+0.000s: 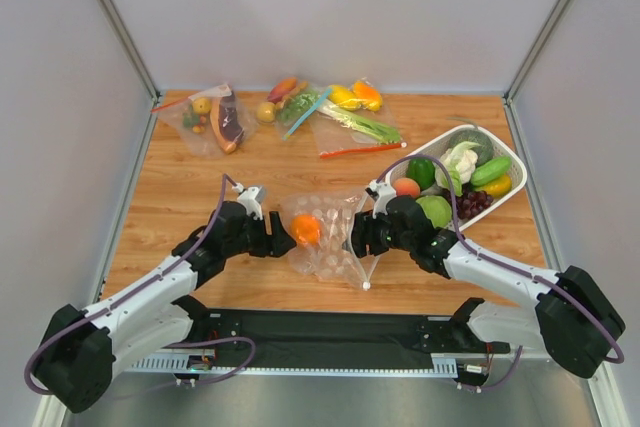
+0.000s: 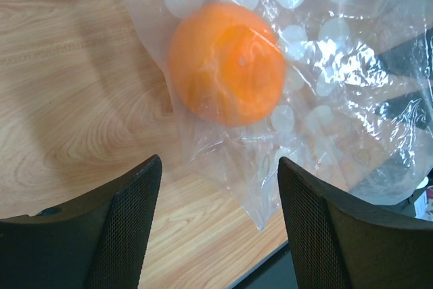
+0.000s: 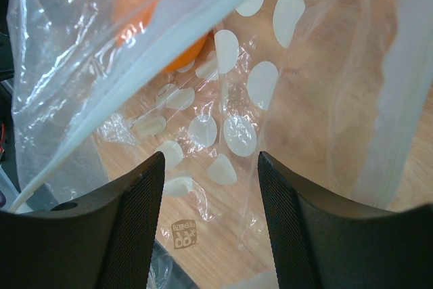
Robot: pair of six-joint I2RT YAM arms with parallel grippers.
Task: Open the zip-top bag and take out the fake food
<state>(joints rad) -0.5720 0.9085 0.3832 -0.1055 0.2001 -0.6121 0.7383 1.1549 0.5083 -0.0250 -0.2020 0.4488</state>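
Lying between the left gripper and right gripper in the top view, the zip-top bag is aiming its mouth toward 3 o'clock. Left wrist: fingers are standing apart, with the bagged orange at 12. Right wrist: fingers are gaping, clamping nothing, and the zip strip is slanting from 7 to 1.

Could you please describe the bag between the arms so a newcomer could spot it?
On the wooden table, near the front, between the left gripper and right gripper, sits a clear bag. It holds an orange and, unlike the bags at the back, bears pale dots.
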